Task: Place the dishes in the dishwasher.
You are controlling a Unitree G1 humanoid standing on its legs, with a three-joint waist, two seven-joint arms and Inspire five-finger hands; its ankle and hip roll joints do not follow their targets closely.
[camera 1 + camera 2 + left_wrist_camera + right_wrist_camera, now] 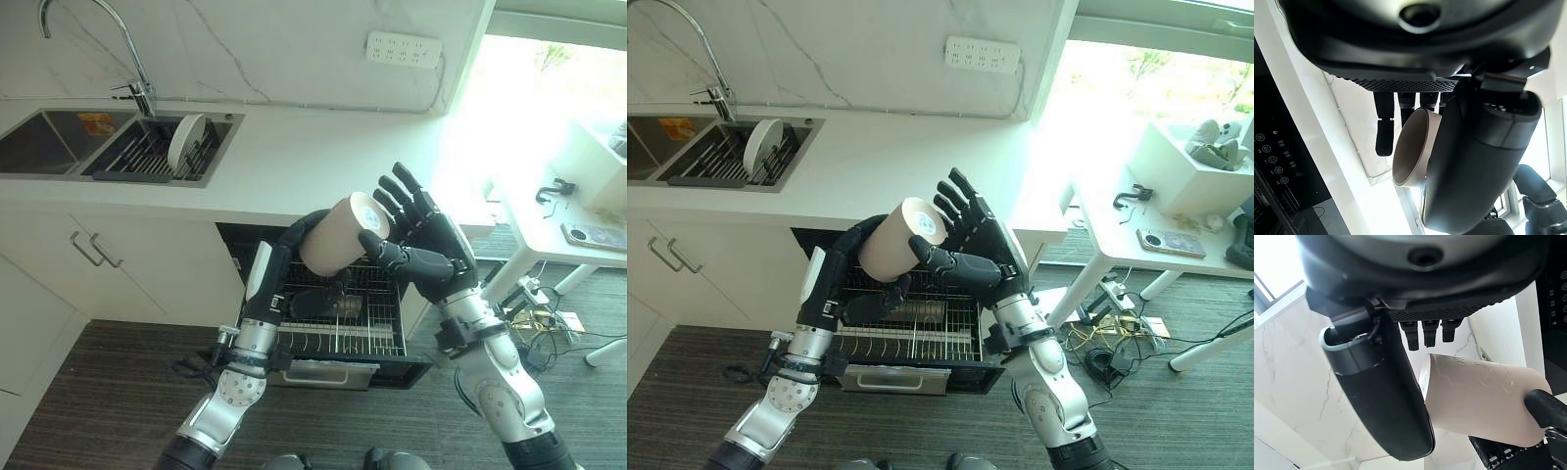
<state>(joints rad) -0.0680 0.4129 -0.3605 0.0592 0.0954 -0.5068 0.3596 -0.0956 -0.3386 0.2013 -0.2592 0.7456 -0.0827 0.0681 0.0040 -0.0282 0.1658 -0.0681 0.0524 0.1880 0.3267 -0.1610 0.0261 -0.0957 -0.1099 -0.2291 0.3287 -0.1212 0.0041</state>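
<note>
A beige cup (336, 238) lies tilted on its side in the air above the open dishwasher's wire rack (345, 328), its white-labelled base turned toward the wall. My left hand (307, 225) is shut round the cup's body from behind and below. My right hand (427, 233) stands open beside the cup's base end, fingers spread upward, its thumb (388, 253) against the cup's lower edge. In the left wrist view the cup (1412, 148) shows its open rim between fingers and thumb. The right wrist view has the cup (1484, 399) past straight fingers.
A white plate (184, 142) stands in the drying rack (147, 155) in the sink at the far left, under the faucet (137, 69). The white counter (323, 166) runs above the dishwasher. Some dark items lie in the rack. A white table (578, 230) stands at the right.
</note>
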